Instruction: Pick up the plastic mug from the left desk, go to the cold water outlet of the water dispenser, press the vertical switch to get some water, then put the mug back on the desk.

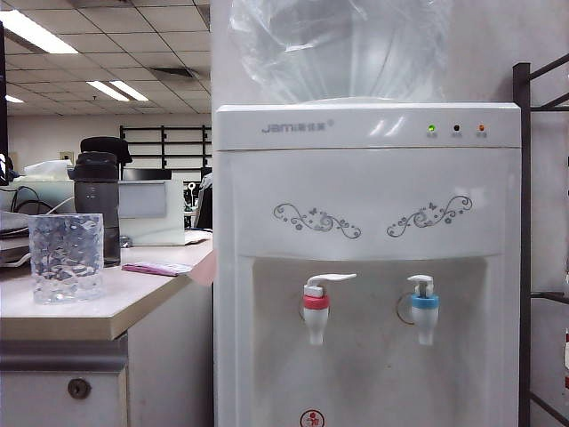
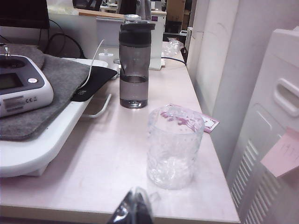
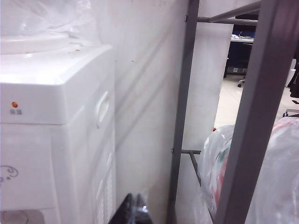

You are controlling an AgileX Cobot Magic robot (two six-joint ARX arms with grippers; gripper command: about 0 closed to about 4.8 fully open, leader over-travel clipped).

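Exterior view: plastic mug [image 1: 66, 257] stands untouched near the front edge of the left desk [image 1: 107, 311], looking empty. I see my left gripper [image 2: 133, 210] clenched on nothing; right gripper [image 3: 133, 212] looks closed too. Pickup, press on the vertical switch [image 1: 421, 285], return: all pending.

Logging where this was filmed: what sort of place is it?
Most likely an open-plan office: a ceiling of panel lights, a cream desk with a keyed drawer, and a water dispenser against the wall.
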